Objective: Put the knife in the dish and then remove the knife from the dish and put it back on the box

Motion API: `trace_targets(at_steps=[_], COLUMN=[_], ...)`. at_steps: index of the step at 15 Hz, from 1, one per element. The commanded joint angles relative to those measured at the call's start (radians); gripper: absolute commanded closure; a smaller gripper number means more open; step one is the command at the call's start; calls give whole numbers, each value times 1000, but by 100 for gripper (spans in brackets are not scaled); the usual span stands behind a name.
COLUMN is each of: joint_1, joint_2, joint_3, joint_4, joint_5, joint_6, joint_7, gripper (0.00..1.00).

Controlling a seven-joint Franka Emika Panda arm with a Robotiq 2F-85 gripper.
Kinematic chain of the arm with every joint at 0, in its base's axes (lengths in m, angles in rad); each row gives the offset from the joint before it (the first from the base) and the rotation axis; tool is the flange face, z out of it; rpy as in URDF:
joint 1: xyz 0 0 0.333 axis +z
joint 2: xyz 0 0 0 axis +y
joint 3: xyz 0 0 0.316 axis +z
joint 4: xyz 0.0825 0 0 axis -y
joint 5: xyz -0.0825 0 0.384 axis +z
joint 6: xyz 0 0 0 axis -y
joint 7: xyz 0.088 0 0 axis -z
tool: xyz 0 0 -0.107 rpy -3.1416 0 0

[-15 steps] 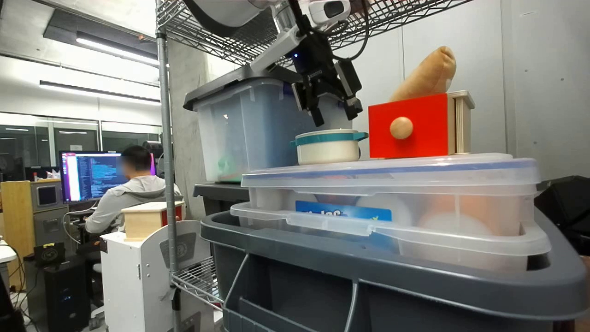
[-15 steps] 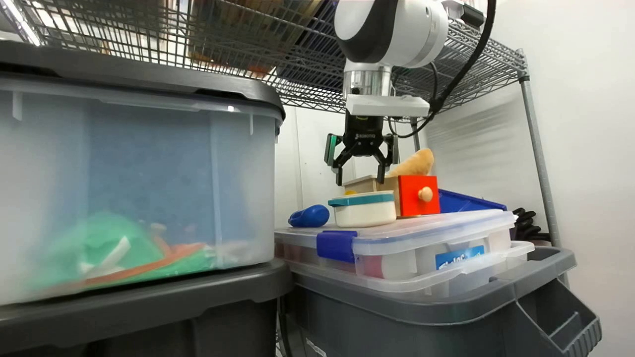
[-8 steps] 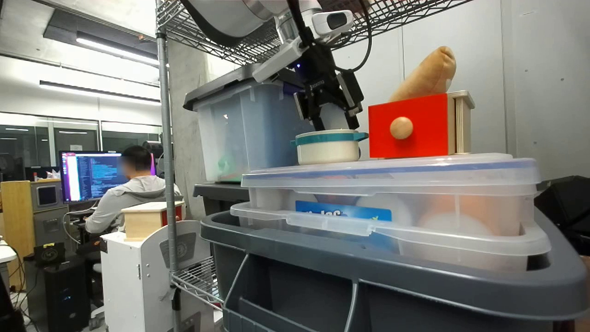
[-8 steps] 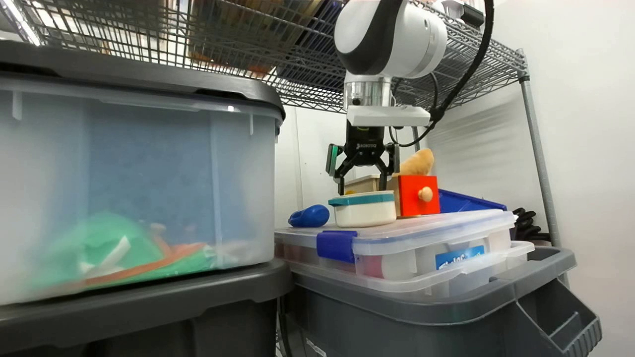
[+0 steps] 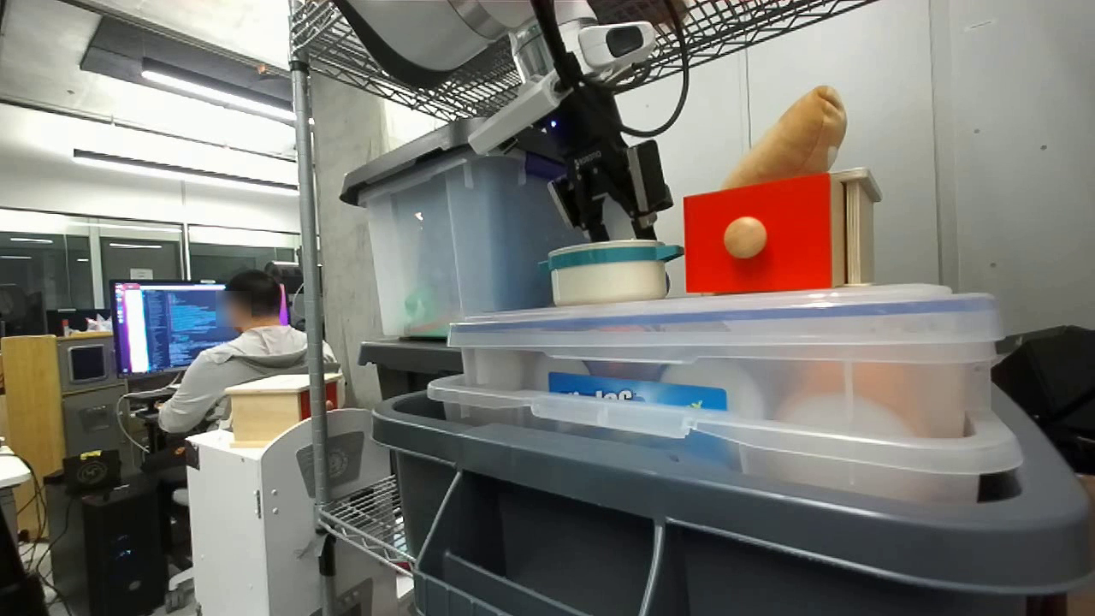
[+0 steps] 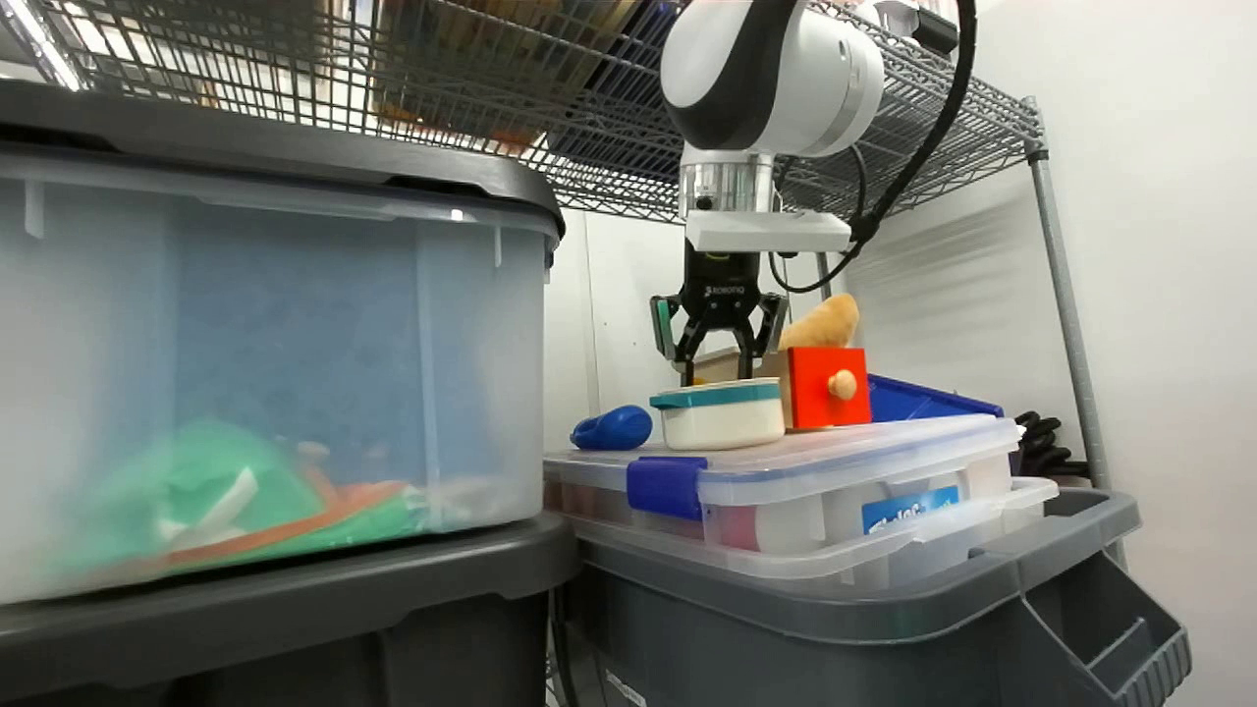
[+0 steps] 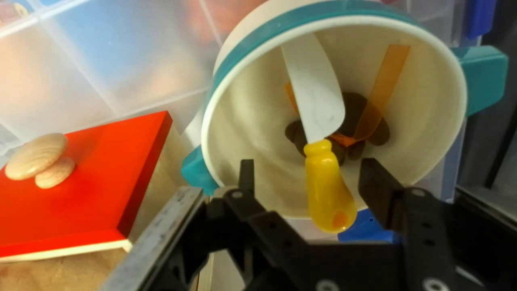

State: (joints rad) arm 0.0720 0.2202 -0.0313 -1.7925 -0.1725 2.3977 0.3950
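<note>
- Two fingers of the gripper (image 7: 307,169) stand spread in the wrist view, one on each side of the yellow handle of the knife (image 7: 328,190), with a visible gap between handle and finger on both sides.
- The knife's white blade lies inside the dish (image 7: 250,101), its far end at the opposite wall, while the handle crosses the rim on the gripper's side and its butt juts past it.
- Brown shapes (image 7: 357,106) and an orange strip (image 7: 383,85) show in the dish, partly behind the blade; whether they are loose or printed cannot be told.
- Near the dish, on the left of that view, is a red-fronted cube (image 7: 93,182) with a wooden knob (image 7: 38,155).
- In an exterior view the gripper (image 6: 717,380) points down over the dish, fingers parted at rim level; whether they touch the rim is unclear. A yellow sliver of the knife shows beside one fingertip.
- The dish stands upright there on the lid of the box (image 6: 835,462), a blue scoop-like thing (image 6: 616,428) just beside it; a tan bread-shaped thing (image 6: 828,322) rises above the cube.
- In an exterior view with a seated person (image 5: 248,355) and a lit monitor (image 5: 171,325), dish and cube stand side by side on the box, which rests on a dark grey tub (image 5: 727,505); the fingers again show apart.
</note>
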Motion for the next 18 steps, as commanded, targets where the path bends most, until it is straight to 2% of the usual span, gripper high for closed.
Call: trace_targets(at_steps=[1,6,8,18], joint_1=[2,2,1,-5], joint_2=[-1,-11,-16,-79], joint_3=[-1,-1,-1,2], joint_4=[2,-3,-4,-32], joint_5=[-1,-1,1,8], joint_6=[15,15,14,11], joint_7=[-10,-10,-12,-17], gripper=[64,99,94,94])
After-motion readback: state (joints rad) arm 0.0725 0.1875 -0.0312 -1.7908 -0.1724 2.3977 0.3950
